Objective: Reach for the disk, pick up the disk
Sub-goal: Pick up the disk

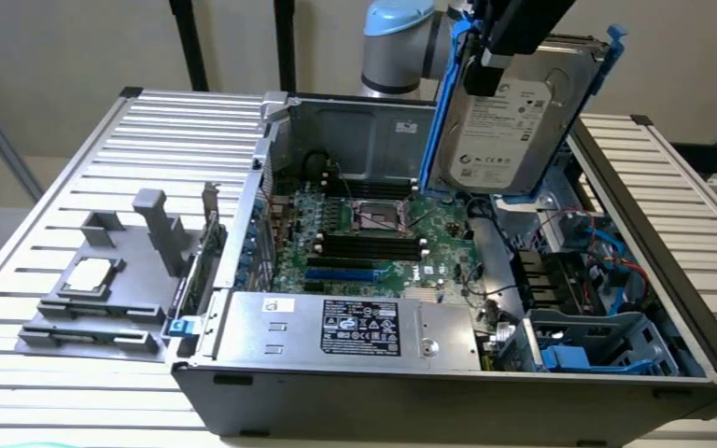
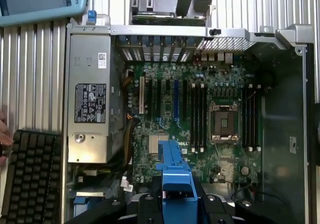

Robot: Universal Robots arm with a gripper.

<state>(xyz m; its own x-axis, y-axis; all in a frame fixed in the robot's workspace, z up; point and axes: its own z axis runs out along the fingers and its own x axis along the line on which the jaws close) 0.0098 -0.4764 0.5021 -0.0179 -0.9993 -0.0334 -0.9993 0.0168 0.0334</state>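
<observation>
- Gripper [image 1: 499,58] is clamping the disk [image 1: 508,131] at its upper end and holding it in the air above the open computer case [image 1: 458,392], near the back of the case in the exterior view.
- Hanging almost upright and tilted a little, the disk is showing its white printed label to the exterior camera, with blue rails [image 1: 440,121] running down its edges.
- In the wrist view, the gripper [image 2: 176,204] is closing its dark fingers [image 2: 145,209] on either side of a blue rail end [image 2: 175,171] of the disk, with the motherboard [image 2: 200,119] lying well below.
- Inside the case, the motherboard [image 1: 372,243] is lying flat with an empty processor socket [image 1: 381,217] near its middle and the grey power supply [image 1: 333,327] sitting at the near side in the exterior view.
- A blue plastic drive bay [image 1: 596,350] is sitting in the case's corner at the exterior view's right.
- On the slatted metal desk [image 1: 72,187], at the exterior view's left, a grey holder [image 1: 109,289] is carrying a small square silver chip [image 1: 90,273].
- A black keyboard [image 2: 30,179] is lying on the desk beside the case in the wrist view, and a person's fingertip [image 2: 3,134] is showing at its edge.
</observation>
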